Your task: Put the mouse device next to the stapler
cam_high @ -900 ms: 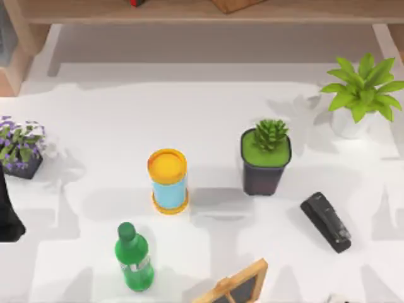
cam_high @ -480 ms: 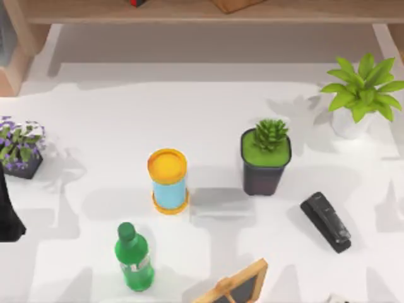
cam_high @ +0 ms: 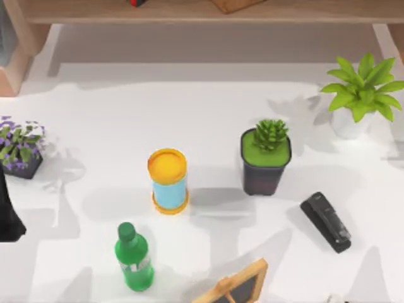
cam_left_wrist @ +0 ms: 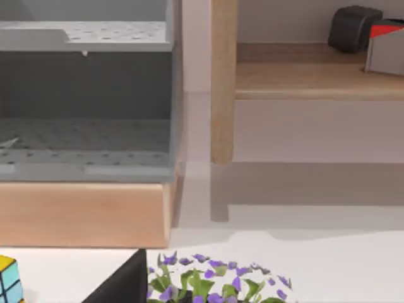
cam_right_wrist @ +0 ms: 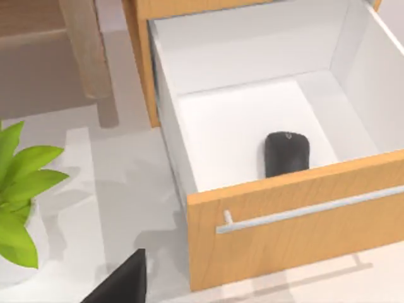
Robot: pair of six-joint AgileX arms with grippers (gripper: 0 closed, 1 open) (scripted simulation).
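Left arm (cam_high: 7, 214) parked at the table's left edge, seen from above as a dark mass just below the purple-flower pot (cam_high: 20, 148); its claw state cannot be told. The left wrist view looks over those purple flowers toward a grey perforated shelf (cam_left_wrist: 85, 95), a wooden post (cam_left_wrist: 223, 82) and a wooden ledge (cam_left_wrist: 319, 77) carrying a dark object and a red-and-grey one; a multicoloured cube (cam_left_wrist: 9, 284) sits at the frame edge. Moving right on the white table (cam_high: 113, 126): green bottle (cam_high: 133, 257) standing near the front, yellow-capped blue can (cam_high: 168, 181) upright just behind it, a wood-framed slate (cam_high: 235, 285) at the front edge. Right of centre, a dark pot with a succulent (cam_high: 266, 159). The stapler (cam_high: 325, 221) lies flat and diagonal, front-right of that pot, apart from it. A leafy plant in a white pot (cam_high: 362, 95) stands at the far right rear. In the right wrist view, a wooden drawer (cam_right_wrist: 297, 221) stands pulled open, white inside, with a metal bar handle (cam_right_wrist: 309, 211); the black mouse (cam_right_wrist: 286, 153) lies on the drawer floor close behind the front panel. A dark sliver of the right gripper (cam_right_wrist: 120, 284) shows at that frame's edge, well short of the drawer; open or closed cannot be told.
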